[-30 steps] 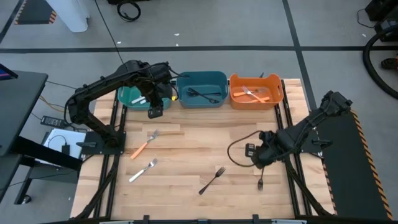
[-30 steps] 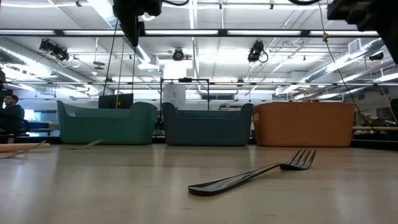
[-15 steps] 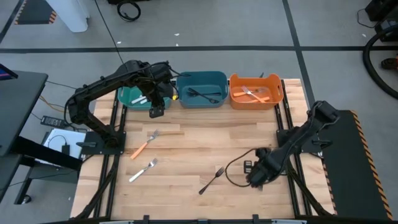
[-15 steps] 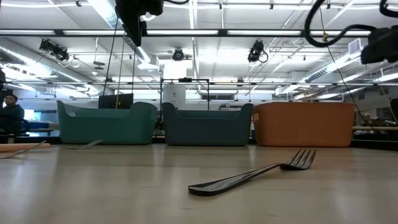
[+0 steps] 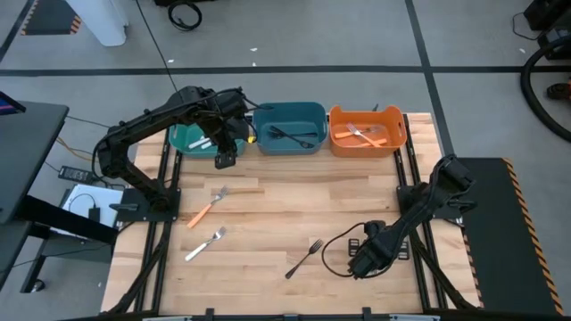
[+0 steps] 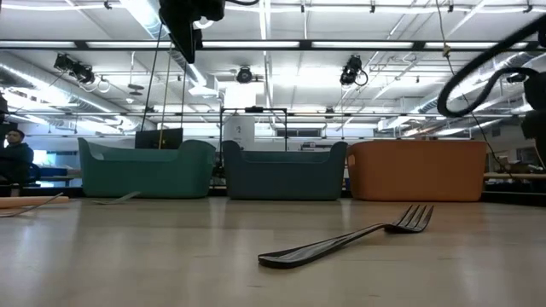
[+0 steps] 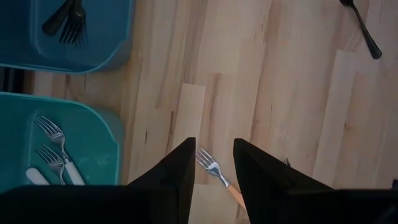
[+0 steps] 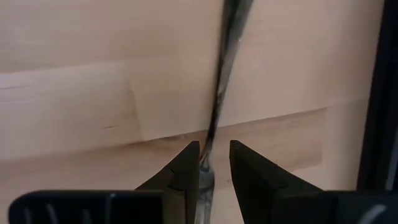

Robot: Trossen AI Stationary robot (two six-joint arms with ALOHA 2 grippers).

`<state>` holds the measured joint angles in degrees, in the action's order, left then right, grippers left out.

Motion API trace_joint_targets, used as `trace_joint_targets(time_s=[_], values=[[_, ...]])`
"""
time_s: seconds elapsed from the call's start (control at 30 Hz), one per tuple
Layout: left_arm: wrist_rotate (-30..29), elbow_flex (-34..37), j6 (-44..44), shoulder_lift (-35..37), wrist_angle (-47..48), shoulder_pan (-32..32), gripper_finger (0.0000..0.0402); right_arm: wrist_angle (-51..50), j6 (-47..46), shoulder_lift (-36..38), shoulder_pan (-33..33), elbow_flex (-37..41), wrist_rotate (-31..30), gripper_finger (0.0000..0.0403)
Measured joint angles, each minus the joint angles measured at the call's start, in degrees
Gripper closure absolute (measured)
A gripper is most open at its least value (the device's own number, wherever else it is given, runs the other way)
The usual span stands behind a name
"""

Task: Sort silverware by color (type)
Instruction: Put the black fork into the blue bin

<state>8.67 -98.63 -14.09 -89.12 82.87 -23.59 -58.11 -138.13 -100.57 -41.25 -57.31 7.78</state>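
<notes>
My right gripper (image 5: 359, 265) is low over the table's near right part, open. In the right wrist view its fingers (image 8: 214, 165) stand on either side of a black fork's handle (image 8: 224, 74) that lies flat on the wood; in the high view the gripper hides this fork. A second black fork (image 5: 304, 258) lies just to its left and shows in the low view (image 6: 350, 237). An orange-handled fork (image 5: 207, 207) and a white fork (image 5: 205, 242) lie on the left half. My left gripper (image 5: 225, 160) hovers open by the teal bin's near edge (image 7: 214, 162), holding nothing.
Three bins stand along the far edge: the teal bin (image 5: 178, 143) with white forks, the blue bin (image 5: 290, 147) with black pieces, the orange bin (image 5: 368, 147) with orange-handled ones. A black cable loops by my right gripper (image 5: 335, 254). A dark rail borders the table's right side (image 8: 382, 93).
My right gripper has moved toward the table's near edge and down, arriving over the black fork near the right rail, which it now hides in the high view. The forks and bins lie as before.
</notes>
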Motion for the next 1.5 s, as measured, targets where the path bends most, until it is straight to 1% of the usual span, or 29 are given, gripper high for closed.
trace_joint_targets(time_s=[0.07, 0.23, 0.37, 0.53, 0.67, 0.83, 1.07, 1.2, 1.23, 1.33, 1.5], values=[[0.00, 0.00, 0.19, 0.00, 0.00, 0.00, 0.0283, 1.54, -0.35, -0.63, -0.02, 0.69, 0.46, 0.0307], [0.00, 0.00, 0.38, 0.00, 0.02, 0.00, 0.0283, 9.66, -0.95, 0.04, 0.02, 5.63, 1.27, 0.0307], [0.00, 0.00, 0.39, 0.00, 0.04, 0.00, 0.0283, 10.18, -0.88, 0.37, 0.30, 6.69, 1.82, 0.0307], [0.00, 0.00, 0.39, 0.00, 0.05, 0.00, 0.0283, 11.07, 0.55, 0.33, 0.63, 7.21, 1.13, 0.0311], [0.00, 0.00, 0.39, 0.00, 0.07, 0.00, 0.0283, 12.77, 0.65, 0.50, 0.71, 8.08, 1.25, 0.0334], [0.00, 0.00, 0.36, 0.00, 0.10, 0.00, 0.0283, 12.99, 1.86, 0.52, 1.95, 8.08, 2.03, 0.0387], [0.00, 0.00, -0.07, 0.00, 0.17, 0.00, 0.0283, 11.35, 3.80, 1.19, 3.93, 7.55, 2.35, 0.0392], [0.00, 0.00, -0.09, 0.00, 0.72, -0.08, 0.0283, 10.58, 4.65, 4.26, 3.98, 7.87, -0.46, 0.0397], [0.00, 0.00, -0.09, 0.00, 0.76, -0.12, 0.0283, 9.48, 4.68, 5.12, 4.02, 7.99, -2.97, 0.0398], [-0.02, 0.00, -0.13, 0.00, 0.98, -0.13, 0.0283, 9.01, 4.82, 8.48, 4.34, 7.92, -6.90, 0.0399], [-0.01, 0.00, -0.71, 0.00, 0.98, -0.13, 0.0283, 6.81, 6.65, 13.77, 4.35, 7.85, -10.58, 0.0400]])
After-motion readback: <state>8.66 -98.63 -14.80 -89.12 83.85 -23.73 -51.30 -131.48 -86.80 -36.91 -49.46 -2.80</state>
